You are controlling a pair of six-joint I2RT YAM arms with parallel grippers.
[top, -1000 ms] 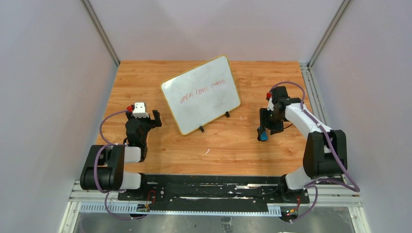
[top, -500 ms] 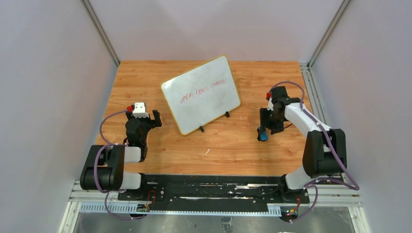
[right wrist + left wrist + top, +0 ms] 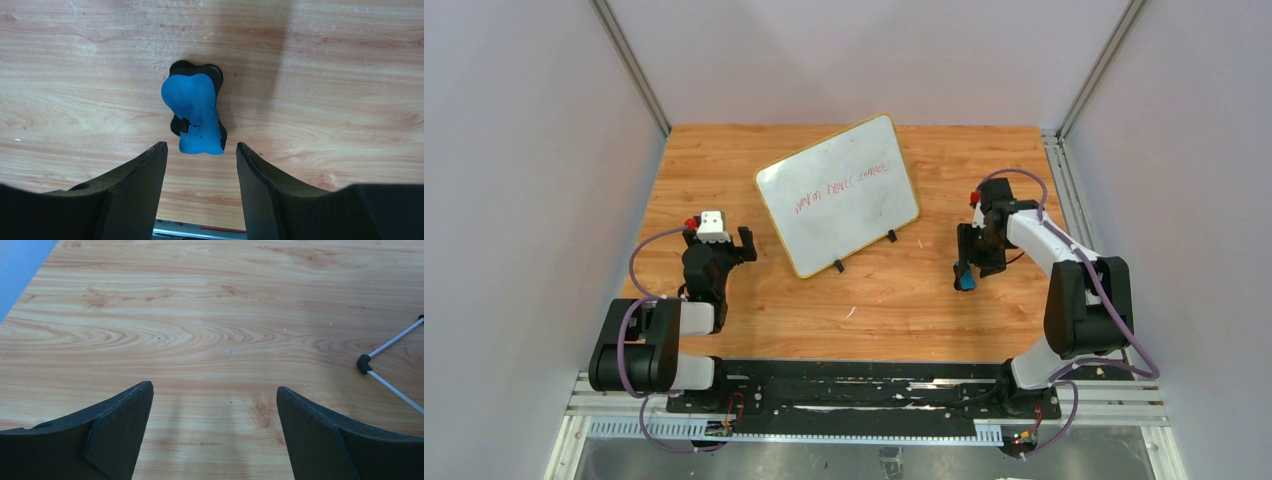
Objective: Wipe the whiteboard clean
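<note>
The whiteboard (image 3: 839,192) stands tilted on black clip feet at the table's back middle, with a yellow rim and faint red handwriting. A small blue-and-black eraser (image 3: 966,279) lies on the wood to its right; in the right wrist view the eraser (image 3: 195,112) lies just ahead of the fingertips. My right gripper (image 3: 200,150) is open above the eraser and touches nothing; it also shows in the top view (image 3: 969,262). My left gripper (image 3: 215,395) is open and empty over bare wood, left of the board, and shows in the top view (image 3: 724,240).
One of the board's wire legs with a black clip foot (image 3: 364,363) shows at the right edge of the left wrist view. Grey walls enclose the wooden table (image 3: 724,160) on three sides. A black rail (image 3: 854,385) runs along the near edge.
My right arm has shifted slightly, the gripper staying over the eraser. The left arm, the board and the eraser have not moved.
</note>
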